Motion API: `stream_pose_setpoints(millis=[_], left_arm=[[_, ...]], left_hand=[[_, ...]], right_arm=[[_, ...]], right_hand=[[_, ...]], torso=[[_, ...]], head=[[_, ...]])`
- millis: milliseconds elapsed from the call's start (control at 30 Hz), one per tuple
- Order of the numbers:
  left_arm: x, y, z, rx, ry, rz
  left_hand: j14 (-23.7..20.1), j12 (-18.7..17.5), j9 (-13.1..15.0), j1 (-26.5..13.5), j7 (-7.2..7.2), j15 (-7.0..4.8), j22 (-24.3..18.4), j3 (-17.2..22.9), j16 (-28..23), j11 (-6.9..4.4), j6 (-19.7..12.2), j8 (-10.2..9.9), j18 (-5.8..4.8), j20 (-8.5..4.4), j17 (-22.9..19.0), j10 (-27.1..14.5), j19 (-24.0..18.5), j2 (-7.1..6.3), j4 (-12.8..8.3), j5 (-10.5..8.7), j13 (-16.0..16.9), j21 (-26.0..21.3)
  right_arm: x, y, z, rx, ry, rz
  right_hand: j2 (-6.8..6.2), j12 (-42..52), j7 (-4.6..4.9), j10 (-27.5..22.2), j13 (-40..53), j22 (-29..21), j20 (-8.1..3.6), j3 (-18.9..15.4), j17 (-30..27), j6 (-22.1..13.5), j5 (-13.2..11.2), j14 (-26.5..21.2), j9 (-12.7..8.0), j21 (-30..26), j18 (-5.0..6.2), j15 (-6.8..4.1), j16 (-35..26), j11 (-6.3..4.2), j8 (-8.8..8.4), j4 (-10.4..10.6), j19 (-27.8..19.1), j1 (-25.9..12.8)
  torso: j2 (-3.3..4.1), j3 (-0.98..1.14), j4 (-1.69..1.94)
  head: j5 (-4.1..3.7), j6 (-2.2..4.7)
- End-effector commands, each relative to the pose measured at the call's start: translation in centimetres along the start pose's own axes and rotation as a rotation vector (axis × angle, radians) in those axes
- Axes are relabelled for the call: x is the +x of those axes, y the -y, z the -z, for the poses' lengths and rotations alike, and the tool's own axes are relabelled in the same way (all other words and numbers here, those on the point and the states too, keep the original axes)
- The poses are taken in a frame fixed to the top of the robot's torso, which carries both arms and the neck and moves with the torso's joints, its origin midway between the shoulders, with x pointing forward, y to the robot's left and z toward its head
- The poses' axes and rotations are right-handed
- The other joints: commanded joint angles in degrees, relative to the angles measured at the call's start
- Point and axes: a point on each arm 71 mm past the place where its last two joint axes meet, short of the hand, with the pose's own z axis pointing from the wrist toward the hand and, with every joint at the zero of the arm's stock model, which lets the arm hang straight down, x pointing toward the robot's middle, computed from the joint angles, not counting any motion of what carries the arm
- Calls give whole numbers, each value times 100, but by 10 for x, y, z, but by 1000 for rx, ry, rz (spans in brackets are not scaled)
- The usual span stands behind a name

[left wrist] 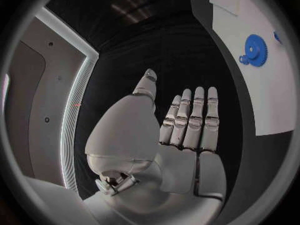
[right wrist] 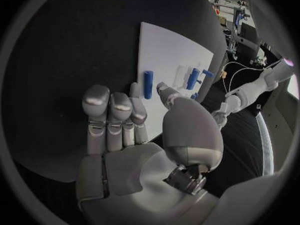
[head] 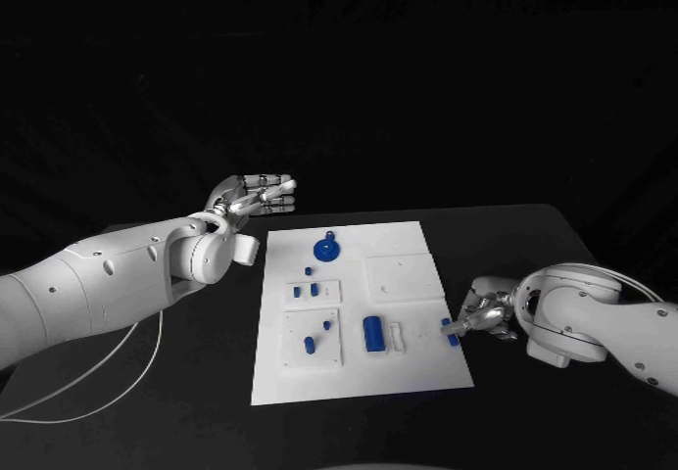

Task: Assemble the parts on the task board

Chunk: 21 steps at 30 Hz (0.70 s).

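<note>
A white board (head: 403, 245) lies in the middle of the black table (head: 537, 225). Small blue parts sit on it. A round blue gear (head: 326, 251) lies near the far edge of the board, on the left side. A tiny blue peg (head: 310, 270) is just in front of the gear. Two small blue bits (head: 304, 290) sit in a raised white square near the left edge. A bigger white square near the front left corner holds two more small blue pieces (head: 316, 338). A long blue bar (head: 374, 333) lies near the middle of the front half of the board. A clear piece (head: 402, 337) lies just beside it on the right.

The right hand (head: 482, 315) is at the right edge of the board, well above the table. A small blue part (head: 447, 326) sits at its fingertips, right at the board's edge. The wrist view shows a blue piece by the thumb tip, but I cannot tell if the hand holds it or only touches it.

The left hand (head: 259, 196) is up beyond the far left corner of the board, off the board. Its fingers are straight and close together, with the thumb out to the side. It holds nothing.
</note>
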Motion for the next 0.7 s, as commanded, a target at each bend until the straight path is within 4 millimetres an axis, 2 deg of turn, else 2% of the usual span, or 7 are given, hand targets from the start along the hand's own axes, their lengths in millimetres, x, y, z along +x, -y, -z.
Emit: stream_pose_setpoints(millis=[33,267,367,433,500,567,700], left_arm=[[2,1,0,9,-18,3],[2,1,0,6,-20,4],[2,0,0,5,-21,4],[2,0,0,5,-22,4],[2,0,0,4,-22,4],[2,0,0,3,-21,4],[2,0,0,2,-20,4]], left_hand=[[-31,-23,8,-22,-3,-11,-5,4,-31,-29,0,1,79,29,-8,14,19,40,21,-35,-4,-7],[-23,-24,7,-26,28,5,-4,1,-31,-14,-22,0,61,13,-8,15,20,31,41,-42,-5,-7],[-20,-24,6,-20,37,7,-5,6,-31,-8,-40,-2,52,7,-8,10,20,27,43,-45,-5,-8],[-18,-24,4,-18,43,7,-5,9,-30,-8,-75,-4,45,2,-8,10,22,22,47,-41,-4,-8],[-18,-24,4,-18,43,7,-5,9,-30,-8,-75,-4,45,2,-8,10,22,22,47,-41,-4,-8],[-18,-24,1,-17,61,8,-4,10,-31,0,-139,-7,37,-5,-8,3,27,16,53,-44,-4,-5],[-17,-24,1,-16,63,14,-4,16,-30,6,-160,-5,32,-11,-8,1,31,11,62,-48,-5,-4]], right_arm=[[1,-1,-1,10,22,39],[6,-2,-5,14,34,56],[7,-3,-7,15,35,55],[8,-3,-8,16,37,54],[9,-2,-9,17,43,49],[8,-2,-10,18,50,42],[8,-2,-10,18,60,23]], right_hand=[[-6,-20,0,-5,-3,-2,7,0,4,-12,-34,18,7,-33,0,3,-26,3,-14,26,314,17],[51,-24,-11,-3,4,-3,6,89,13,10,-34,22,15,-35,-6,1,-36,-4,-13,-60,313,128],[207,-19,-43,-1,8,0,5,360,12,5,-31,24,7,-26,-11,-5,-42,-24,-21,-198,314,328],[285,-16,-52,-3,14,1,10,770,8,1,6,28,-25,-24,-21,-4,-51,-31,-20,-454,313,387],[447,-13,-91,-17,16,2,9,972,-7,-19,673,27,-42,-26,-25,-9,-63,-31,-18,-806,312,402],[542,-35,-57,-41,6,2,7,1179,-18,-41,1626,23,29,-32,-34,-10,-75,-43,4,-1179,309,395],[761,-61,2,-44,-22,17,24,1521,-43,-98,2029,20,440,-30,-31,8,-85,-22,-4,-1817,309,-50]], torso=[[-1,1,-2],[-2,3,-4],[-1,2,0],[-1,1,0],[-2,1,0],[-4,-1,-1],[-2,0,-2]], head=[[6,-12],[23,-25],[13,-43],[16,-45],[24,-62],[17,-56],[-4,-45]])
